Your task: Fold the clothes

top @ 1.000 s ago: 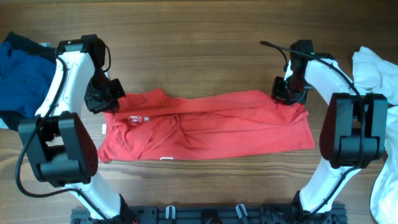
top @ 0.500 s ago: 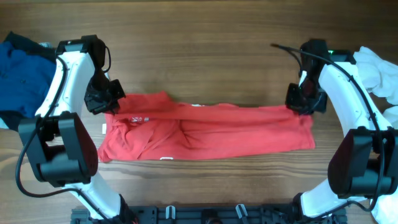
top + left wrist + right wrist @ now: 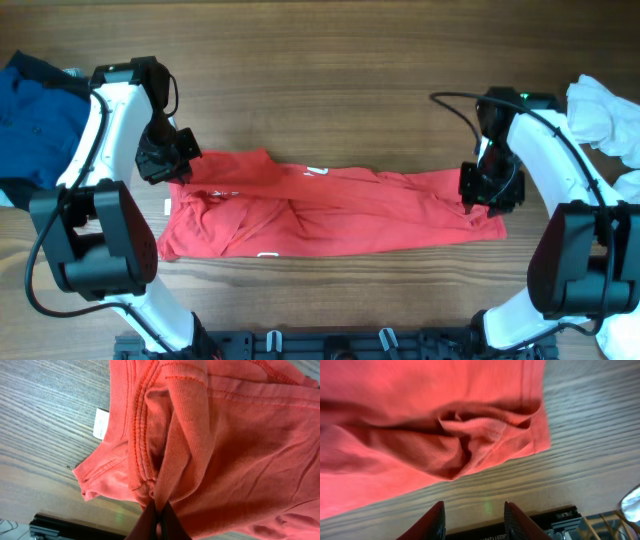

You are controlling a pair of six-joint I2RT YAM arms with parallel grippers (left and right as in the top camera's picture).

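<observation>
- At the table (image 3: 320, 60) left, my left claw (image 3: 160, 512) clamps the red T-shirt (image 3: 330, 210); its long axis runs left-right.
- My right claw (image 3: 474, 510): open, empty, hem (image 3: 540, 420) directly ahead.

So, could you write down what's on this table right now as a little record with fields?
Surface: wooden table
Main item: red T-shirt, stretched sideways across the middle, rumpled
Left tool: shut on the red T-shirt near its collar end
Right tool: open, over the shirt's other end, holding nothing
Other clothes: blue garment beside the left arm, white garment beside the right arm
</observation>
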